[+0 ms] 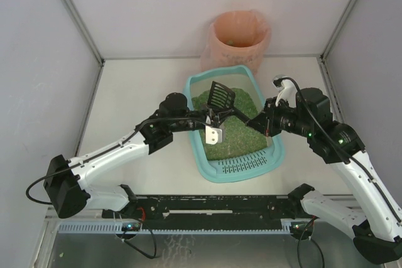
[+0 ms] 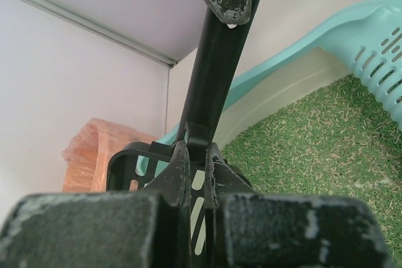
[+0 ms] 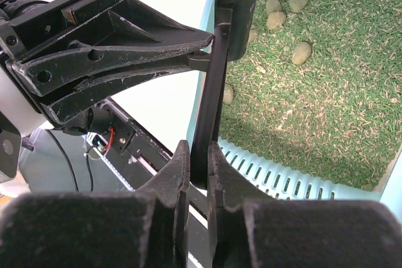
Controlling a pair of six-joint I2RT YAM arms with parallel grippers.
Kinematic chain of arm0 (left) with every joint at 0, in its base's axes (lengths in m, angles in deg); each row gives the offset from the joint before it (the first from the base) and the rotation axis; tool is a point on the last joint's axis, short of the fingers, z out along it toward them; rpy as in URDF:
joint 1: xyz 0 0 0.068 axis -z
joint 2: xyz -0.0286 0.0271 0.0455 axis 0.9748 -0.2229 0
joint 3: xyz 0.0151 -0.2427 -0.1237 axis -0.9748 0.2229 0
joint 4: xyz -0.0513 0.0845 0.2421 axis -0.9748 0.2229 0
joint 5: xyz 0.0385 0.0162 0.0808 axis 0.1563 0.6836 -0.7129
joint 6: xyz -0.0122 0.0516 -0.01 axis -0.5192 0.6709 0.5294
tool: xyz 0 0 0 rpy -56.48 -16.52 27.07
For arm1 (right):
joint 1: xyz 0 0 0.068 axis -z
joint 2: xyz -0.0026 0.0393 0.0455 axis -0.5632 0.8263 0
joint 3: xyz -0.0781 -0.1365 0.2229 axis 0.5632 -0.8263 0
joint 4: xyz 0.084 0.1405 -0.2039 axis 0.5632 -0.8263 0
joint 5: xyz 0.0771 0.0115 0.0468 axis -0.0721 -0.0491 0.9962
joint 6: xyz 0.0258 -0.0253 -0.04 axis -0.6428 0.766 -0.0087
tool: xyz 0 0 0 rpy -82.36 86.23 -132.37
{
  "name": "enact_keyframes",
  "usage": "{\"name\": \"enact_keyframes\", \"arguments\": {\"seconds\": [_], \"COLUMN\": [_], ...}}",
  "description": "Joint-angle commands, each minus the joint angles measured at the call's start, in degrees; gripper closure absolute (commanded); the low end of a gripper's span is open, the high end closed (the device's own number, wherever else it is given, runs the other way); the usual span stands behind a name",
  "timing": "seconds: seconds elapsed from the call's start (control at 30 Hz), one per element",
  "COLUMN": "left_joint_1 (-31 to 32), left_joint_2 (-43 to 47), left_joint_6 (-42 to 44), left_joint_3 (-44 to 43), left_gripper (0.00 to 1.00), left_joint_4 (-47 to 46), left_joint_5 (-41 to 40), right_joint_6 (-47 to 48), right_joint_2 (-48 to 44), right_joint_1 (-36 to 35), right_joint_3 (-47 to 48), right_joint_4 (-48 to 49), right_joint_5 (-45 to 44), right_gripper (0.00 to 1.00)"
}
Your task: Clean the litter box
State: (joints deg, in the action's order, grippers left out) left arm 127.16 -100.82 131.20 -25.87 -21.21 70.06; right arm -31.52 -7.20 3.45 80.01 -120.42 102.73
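The light-teal litter box [image 1: 239, 171] sits mid-table with green litter [image 1: 232, 133] and its slotted grate end toward me. A black slotted scoop [image 1: 221, 95] hangs above the litter, held by both arms. My left gripper [image 1: 213, 119] is shut on the scoop's neck just behind the head, as the left wrist view [image 2: 196, 152] shows. My right gripper [image 1: 264, 123] is shut on the handle's end, as the right wrist view [image 3: 199, 152] shows. Several pale clumps [image 3: 301, 51] lie on the litter.
A round bin lined with a pink bag [image 1: 240, 36] stands behind the litter box against the back wall. White enclosure walls stand on both sides. The black base rail [image 1: 213, 205] runs along the near edge.
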Motion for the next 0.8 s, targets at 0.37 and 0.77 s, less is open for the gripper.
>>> {"name": "enact_keyframes", "arguments": {"seconds": [0.37, 0.77], "left_joint_1": [1.0, 2.8], "left_joint_2": [2.3, 3.0], "left_joint_6": [-5.8, -11.4], "left_joint_3": [-1.1, 1.1], "left_gripper": [1.0, 1.0], "left_joint_4": [-5.4, -9.4], "left_joint_5": [-4.1, -10.4], "right_joint_6": [-0.9, -6.6], "right_joint_2": [-4.8, -14.9], "right_joint_1": [-0.6, -0.6], "right_joint_3": [0.8, -12.9], "right_joint_4": [5.1, 21.8], "right_joint_5": [-10.8, -21.3], "right_gripper": [0.52, 0.37]}}
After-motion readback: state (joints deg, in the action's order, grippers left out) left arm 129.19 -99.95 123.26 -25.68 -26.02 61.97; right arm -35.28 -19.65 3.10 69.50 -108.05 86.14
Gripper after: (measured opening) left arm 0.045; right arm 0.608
